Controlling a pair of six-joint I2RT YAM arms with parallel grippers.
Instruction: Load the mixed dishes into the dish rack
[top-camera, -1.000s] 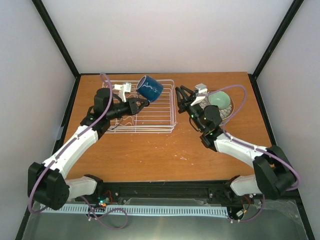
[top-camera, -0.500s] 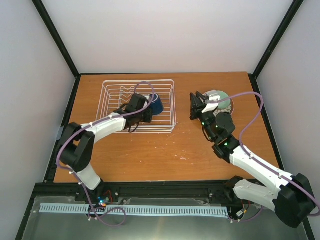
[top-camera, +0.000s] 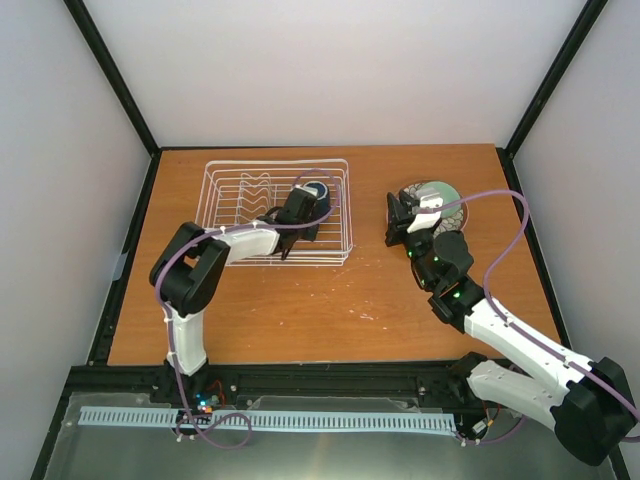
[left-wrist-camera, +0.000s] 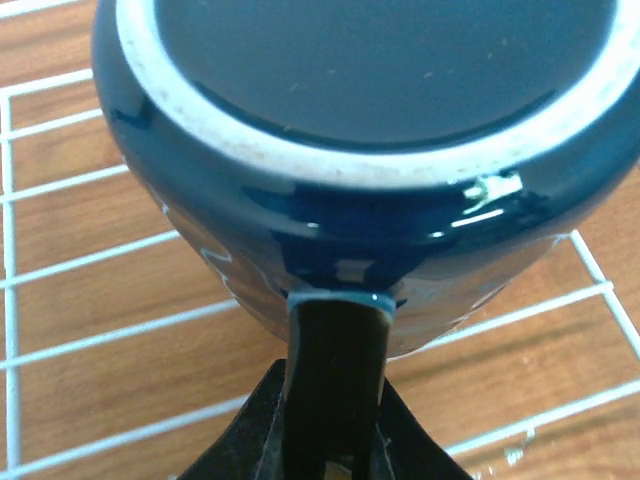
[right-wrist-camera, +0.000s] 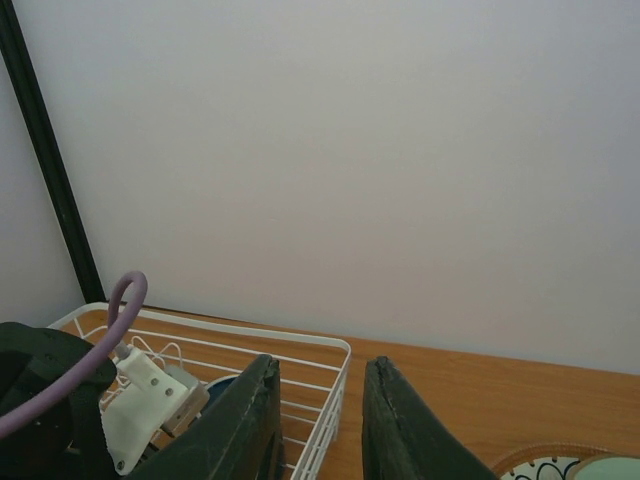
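Observation:
The dark blue mug (top-camera: 316, 192) is low in the right part of the white wire dish rack (top-camera: 225, 170). In the left wrist view the mug (left-wrist-camera: 350, 150) shows its base, with the rack wires (left-wrist-camera: 100, 255) under it. My left gripper (top-camera: 303, 208) is shut on the mug's handle (left-wrist-camera: 335, 340). My right gripper (top-camera: 394, 220) is open a little and empty, just left of the dish stack, with the mint-green bowl (top-camera: 440, 193) on top. The patterned white bowl (right-wrist-camera: 550, 468) shows under it. The plates are mostly hidden.
The rack's wavy plate dividers (top-camera: 258, 185) stand in its left half. The rack's right rim (right-wrist-camera: 345, 370) lies just ahead of my right gripper (right-wrist-camera: 322, 365). Bare wooden table (top-camera: 330, 300) lies in front, and black frame posts stand at the corners.
My left gripper has brought the mug from above the rack's back down into its right part. My right gripper has swung right to the dish stack.

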